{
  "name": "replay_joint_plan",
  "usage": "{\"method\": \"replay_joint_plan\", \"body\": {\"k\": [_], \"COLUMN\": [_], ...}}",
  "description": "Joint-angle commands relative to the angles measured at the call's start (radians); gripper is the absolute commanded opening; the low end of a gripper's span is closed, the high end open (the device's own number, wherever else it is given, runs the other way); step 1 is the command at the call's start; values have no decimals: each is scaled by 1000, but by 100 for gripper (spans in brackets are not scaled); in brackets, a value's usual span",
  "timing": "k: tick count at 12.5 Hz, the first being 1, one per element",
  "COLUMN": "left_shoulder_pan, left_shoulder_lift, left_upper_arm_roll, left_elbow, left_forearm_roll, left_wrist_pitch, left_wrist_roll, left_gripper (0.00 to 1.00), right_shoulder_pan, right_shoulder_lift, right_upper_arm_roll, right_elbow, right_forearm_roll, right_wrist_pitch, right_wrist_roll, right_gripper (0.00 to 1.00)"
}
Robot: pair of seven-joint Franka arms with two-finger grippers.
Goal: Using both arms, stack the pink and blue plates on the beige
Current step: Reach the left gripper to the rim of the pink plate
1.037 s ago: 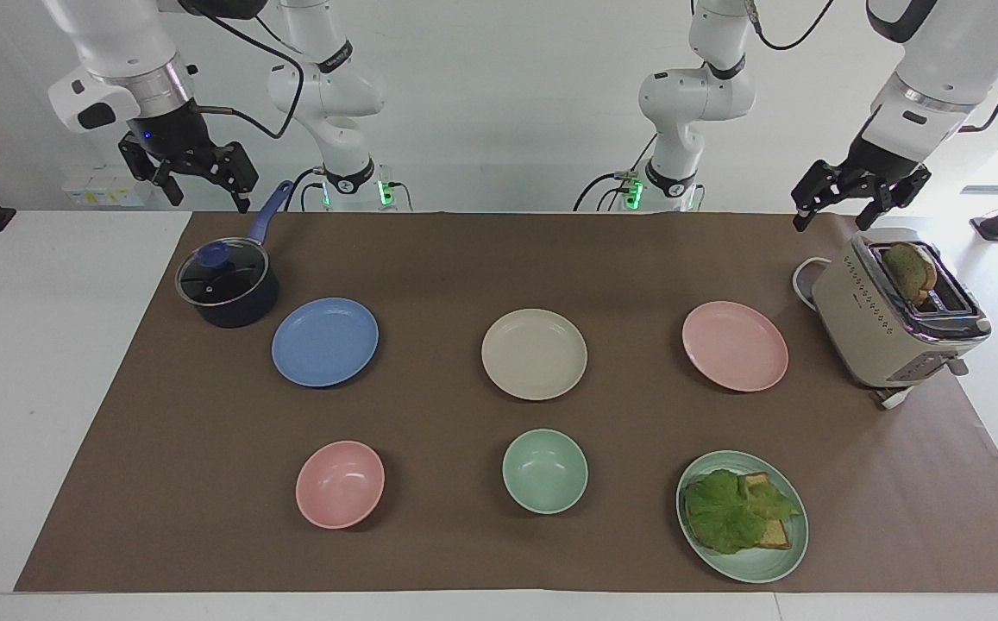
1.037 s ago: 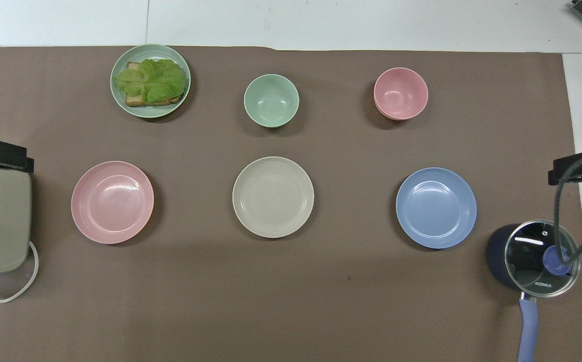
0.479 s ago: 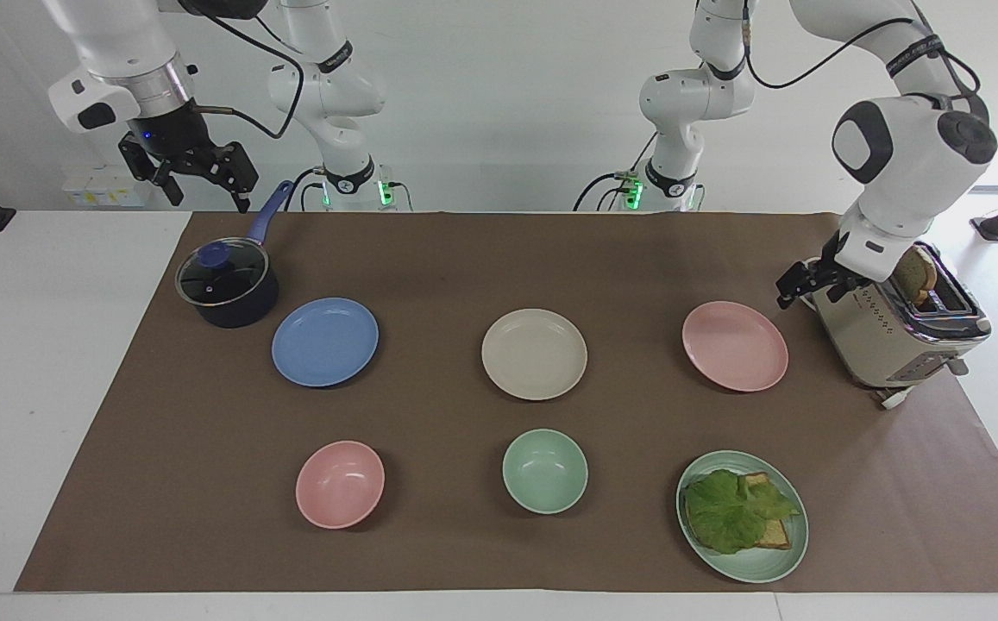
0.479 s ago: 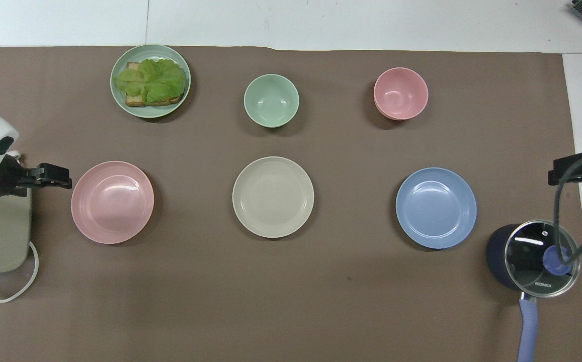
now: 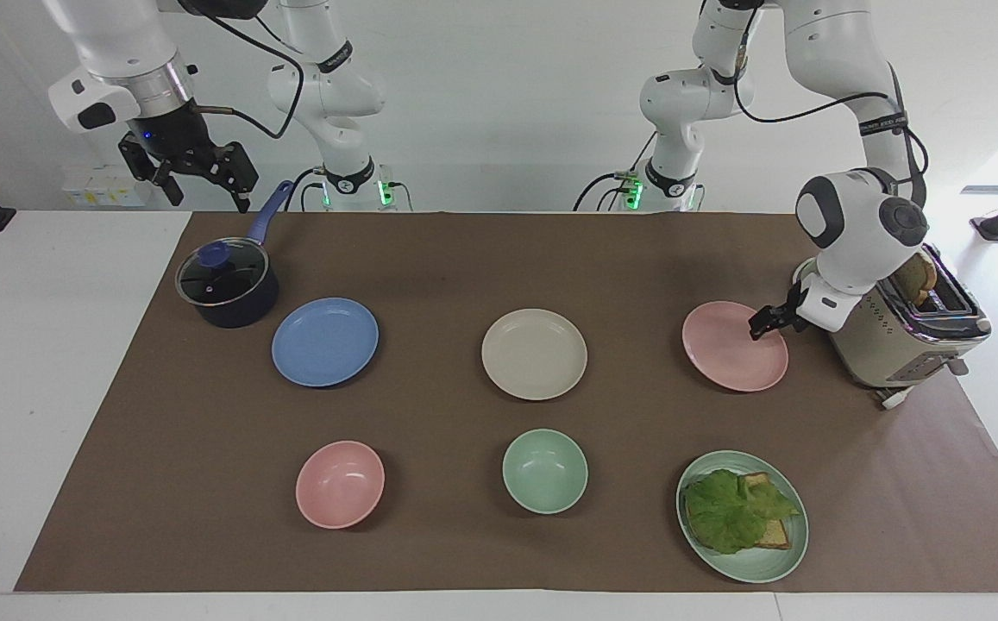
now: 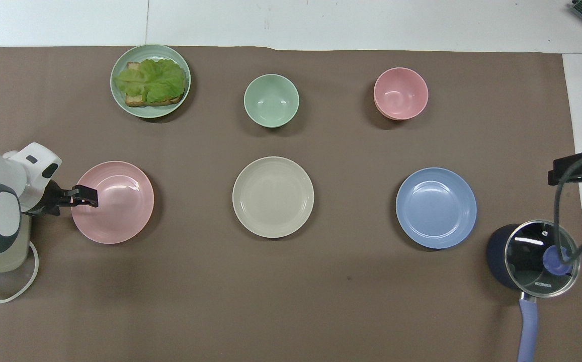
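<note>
The left gripper [image 5: 762, 325] sits low at the edge of the pink plate [image 5: 733, 347] that faces the left arm's end of the table, its black fingertips reaching in over the rim. Whether a fingertip touches the plate I cannot tell. The fingers stand apart and hold nothing; the plate lies flat on the brown table mat [image 5: 464, 259]. Just on the outer side of these fingers, toward the left arm's end, stands the beige toaster [image 5: 895, 336] with a slice of bread in its slot, the arm's white wrist crossing in front of it.

From those fingers toward the right arm's end, the beige plate [image 5: 534, 354] lies at the middle of the mat, well apart from the pink one, and past it the blue plate [image 5: 324, 341], also flat and bare. None of the three plates touches another.

The right gripper [image 5: 197, 177] hangs high over the table's edge above the dark saucepan [image 5: 227, 285] with a glass lid, its fingers spread and empty. The blue plate lies just beside the saucepan, well below and apart from these fingers.

Farther from the robots than the plates stand a pink bowl [image 5: 340, 483], a green bowl [image 5: 544, 471] and a green plate [image 5: 775, 561] with lettuce on toast.
</note>
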Motion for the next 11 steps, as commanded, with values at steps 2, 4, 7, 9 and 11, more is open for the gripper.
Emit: {"method": "replay_joint_plan", "body": {"k": [2, 4, 7, 9, 11], "left_shoulder_pan": [23, 20, 13, 7, 16], "left_shoulder_lift": [-17, -14, -16, -22, -45], "left_upper_arm_roll": [-6, -6, -7, -7, -14], "left_elbow": [-32, -13, 43, 120, 203], "left_forearm_roll": [10, 10, 12, 12, -25], "left_wrist_pitch": [18, -21, -112, -227, -375], "left_wrist_roll": [-46, -41, -40, -41, -49], "left_gripper": [2, 0, 0, 0, 0], "right_shoulder_pan": [-11, -11, -11, -11, -11], "right_shoulder_lift": [-18, -18, -18, -18, -18], "right_upper_arm_roll": [4, 4, 4, 4, 4], "right_elbow": [-19, -21, -19, -21, -21], "right_forearm_roll": [2, 2, 2, 2, 2], "right_wrist_pitch": [14, 14, 14, 14, 14], "right_wrist_roll": [-26, -26, -26, -26, -26], "right_gripper": [100, 100, 100, 100, 100]}}
